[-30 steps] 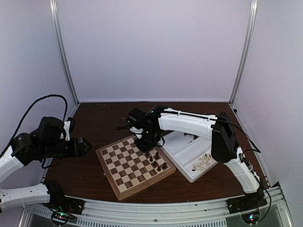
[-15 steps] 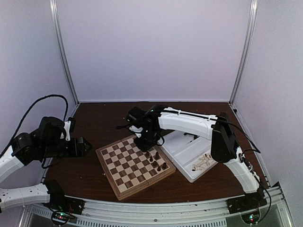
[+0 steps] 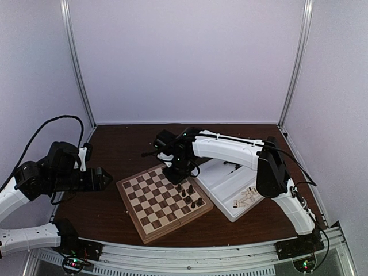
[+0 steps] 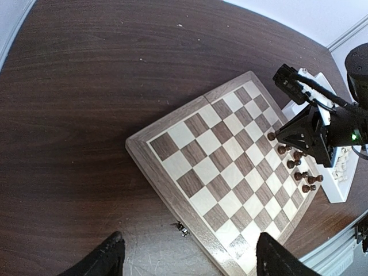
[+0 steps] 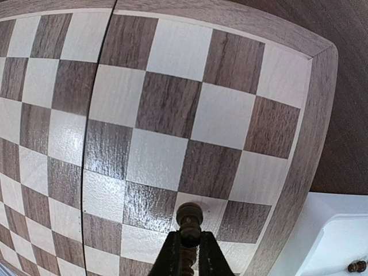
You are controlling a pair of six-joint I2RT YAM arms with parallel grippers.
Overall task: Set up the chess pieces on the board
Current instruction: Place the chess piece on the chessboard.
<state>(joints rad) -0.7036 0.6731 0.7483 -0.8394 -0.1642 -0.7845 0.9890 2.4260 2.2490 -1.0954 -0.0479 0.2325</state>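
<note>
Probably a lab: white enclosure walls (image 3: 184,57), aluminium frame posts (image 3: 77,63).

A white two-compartment tray (image 3: 221,187) lies right of centre on the dark brown table (image 3: 121,144). Pale walls (image 3: 184,57) enclose it; an aluminium rail (image 3: 190,253) spans the near edge.
</note>
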